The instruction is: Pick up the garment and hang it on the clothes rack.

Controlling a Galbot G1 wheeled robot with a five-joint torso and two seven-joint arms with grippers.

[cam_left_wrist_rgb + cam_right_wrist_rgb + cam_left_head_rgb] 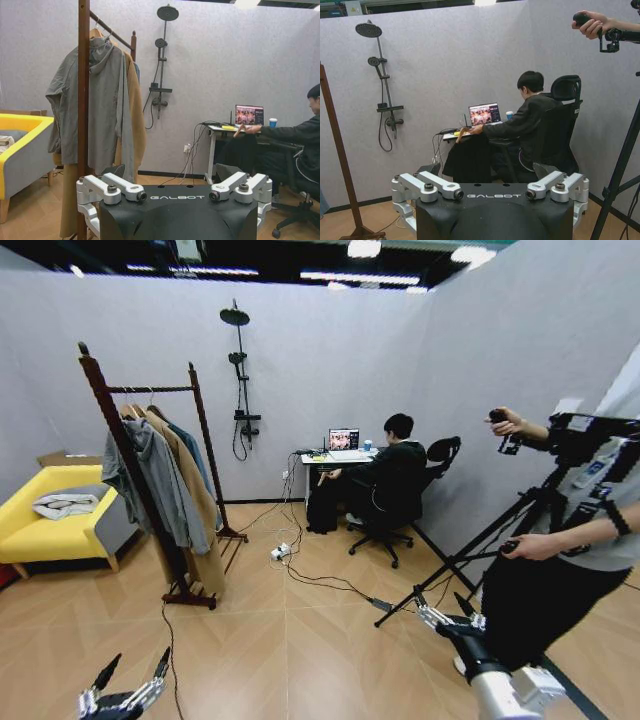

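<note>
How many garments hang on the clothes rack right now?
3 visible on the clothes rack: a grey hoodie nearest the front post, a tan coat behind it, and a blue coat at the far end. Others may be hidden between them.

Floor ahead: the wooden floor (300,650) between the robot and the clothes rack (150,480) is open, except for a thin cable (172,660) running across it.
Rack rail: the near part of the rail is taken by a grey hoodie (150,475) and a tan coat (195,500) — the far end, by the second post, looks free.
Left side: a yellow sofa (50,530) stands close beside the rack.
Right side: a tripod (480,550) spreads its legs near the right hand (445,618) — a person stands against it.
Low cables: a power strip (280,552) lies between the rack and the bench (335,457).
</note>
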